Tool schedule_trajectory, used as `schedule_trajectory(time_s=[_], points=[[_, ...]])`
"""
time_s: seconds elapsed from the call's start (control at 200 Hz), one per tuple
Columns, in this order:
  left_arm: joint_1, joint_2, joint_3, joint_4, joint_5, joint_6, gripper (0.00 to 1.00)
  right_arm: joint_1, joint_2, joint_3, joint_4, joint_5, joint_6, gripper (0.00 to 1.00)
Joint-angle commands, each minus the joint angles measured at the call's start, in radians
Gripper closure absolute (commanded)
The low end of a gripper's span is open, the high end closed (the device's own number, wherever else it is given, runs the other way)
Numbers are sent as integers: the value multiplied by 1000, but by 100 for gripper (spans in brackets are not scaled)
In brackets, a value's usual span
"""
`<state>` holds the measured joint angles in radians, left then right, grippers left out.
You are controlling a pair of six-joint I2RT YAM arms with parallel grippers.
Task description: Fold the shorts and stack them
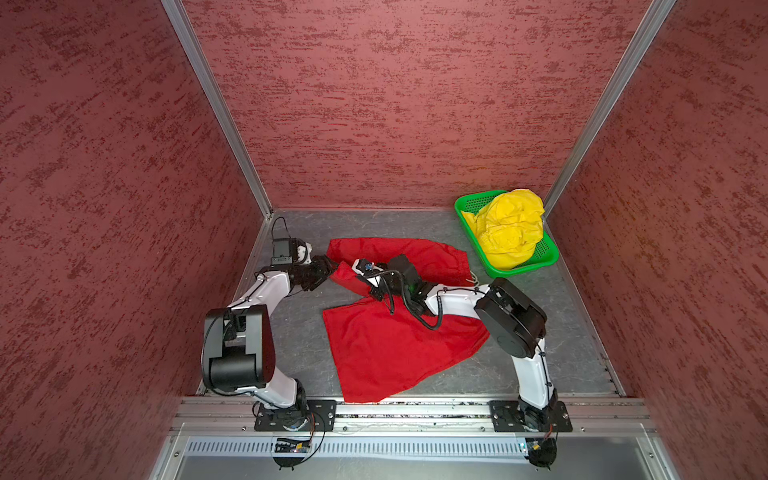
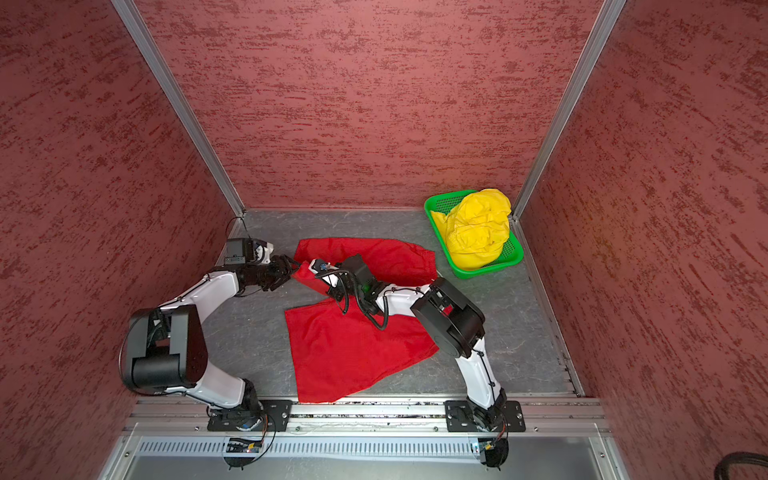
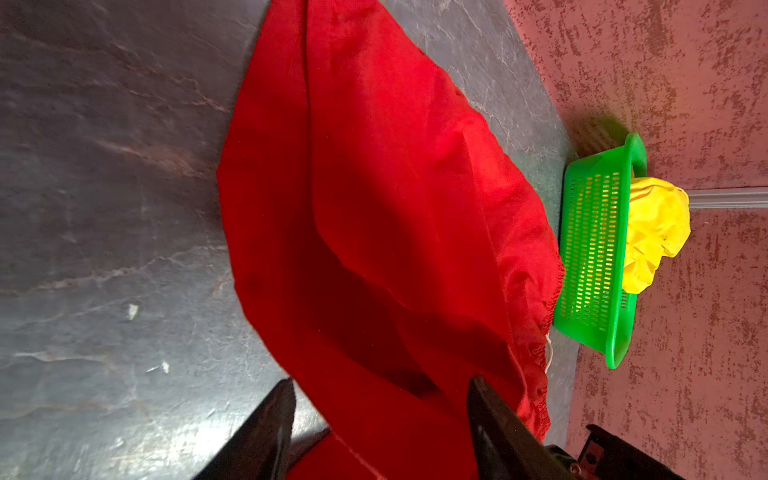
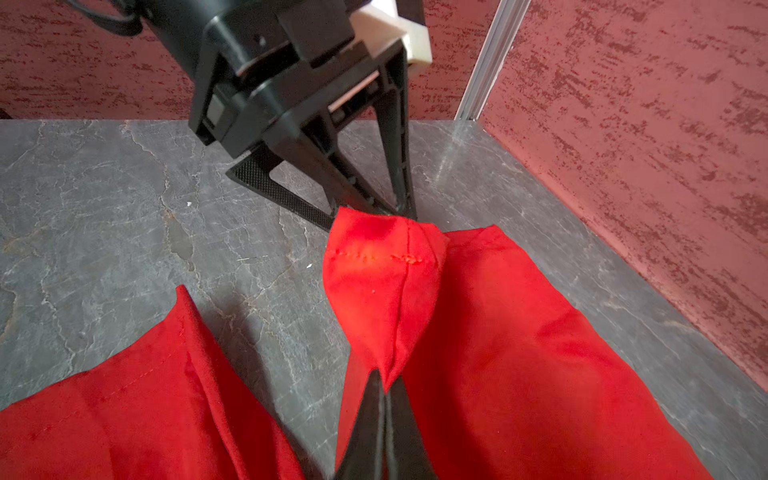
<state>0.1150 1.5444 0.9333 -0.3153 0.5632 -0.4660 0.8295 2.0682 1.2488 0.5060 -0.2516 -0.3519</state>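
Jaws of the right arm clamp a bunched ridge of the red shorts, sprawled unfolded on the table, jaws of the left arm stand apart at its tip, and yellow shorts lie crumpled in the far-right basket, so neither pair looks folded or stacked yet.

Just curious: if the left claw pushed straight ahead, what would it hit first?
The red shorts, lying between the left gripper's open jaws; probably the right gripper just behind.
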Motion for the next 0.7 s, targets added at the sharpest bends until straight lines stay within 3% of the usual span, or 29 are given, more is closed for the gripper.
schedule_trajectory(time_s=[0.0,0.281,0.691], points=[[18,-50,0,47,-7,-3,31,2,-24,-8,37,-38,-36,98],[26,-18,-2,68,59,-12,30,16,-10,-6,32,-54,-59,98],[-55,70,53,60,117,9,37,30,15,27,-5,-57,-77,98]])
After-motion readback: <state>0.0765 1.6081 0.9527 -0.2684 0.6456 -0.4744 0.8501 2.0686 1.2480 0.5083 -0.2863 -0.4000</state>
